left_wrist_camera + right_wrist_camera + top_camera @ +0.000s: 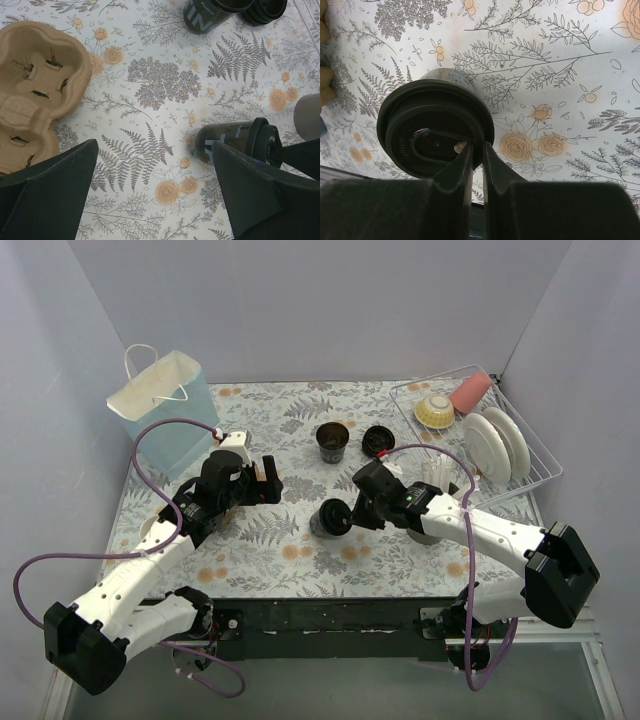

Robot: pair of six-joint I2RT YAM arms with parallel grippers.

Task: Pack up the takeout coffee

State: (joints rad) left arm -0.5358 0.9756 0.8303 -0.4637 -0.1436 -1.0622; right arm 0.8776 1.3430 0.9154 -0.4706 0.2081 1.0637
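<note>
A takeout coffee cup (330, 519) (227, 143), black with its lid (432, 127) on, stands mid-table. My right gripper (353, 510) (476, 145) is shut on the lid's rim, one finger on top of the lid and one outside it. A second black cup (333, 440) (202, 12) stands open farther back, with its loose lid (379, 440) (262, 10) to its right. My left gripper (267, 484) (155, 150) hovers wide open over bare cloth left of the lidded cup, holding nothing.
A brown pulp cup carrier (35, 75) lies under my left arm. A light-blue paper bag (165, 405) stands at the back left and a wire dish rack (540, 475) with plates at the right. A grey cylinder (307, 117) sits beneath my right arm.
</note>
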